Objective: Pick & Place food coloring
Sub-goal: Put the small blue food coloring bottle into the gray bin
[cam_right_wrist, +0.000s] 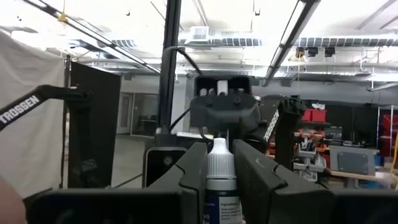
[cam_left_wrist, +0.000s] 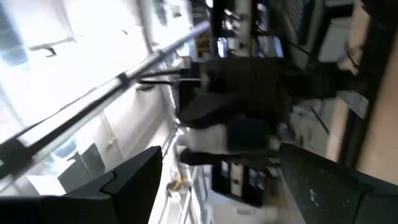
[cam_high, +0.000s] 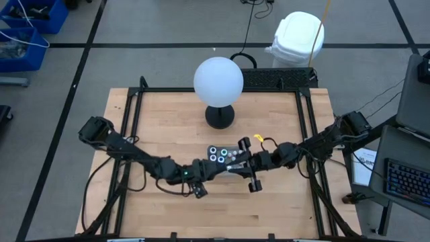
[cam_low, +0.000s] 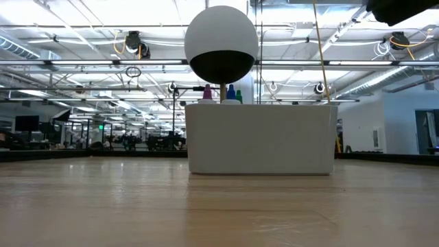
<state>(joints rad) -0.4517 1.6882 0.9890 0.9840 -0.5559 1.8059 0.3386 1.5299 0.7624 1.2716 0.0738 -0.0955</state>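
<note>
My right gripper (cam_right_wrist: 222,149) is shut on one small food coloring bottle (cam_right_wrist: 221,186), which has a white top and a blue label. It is held up in the air over the white tray (cam_high: 209,149) at the table's middle. The tray (cam_low: 260,137) holds more food coloring bottles (cam_high: 218,156), and coloured tops (cam_low: 231,92) show above its wall. My left gripper (cam_left_wrist: 221,149) stands open just left of the tray (cam_high: 201,176), facing the right arm with nothing between its fingers. Neither gripper shows in the low view. My right gripper pinches the bottle's body just below its white top (cam_right_wrist: 221,163) between the two fingers (cam_right_wrist: 186,171). The bottle lies along the fingers, and its top reaches out past their free ends. It is lifted clear of the table and the tray.
A big white globe (cam_high: 218,81) on a black base (cam_high: 220,115) stands just beyond the tray. A black frame (cam_high: 134,121) runs around the table's edges. Bare wood (cam_high: 222,215) lies toward the near edge.
</note>
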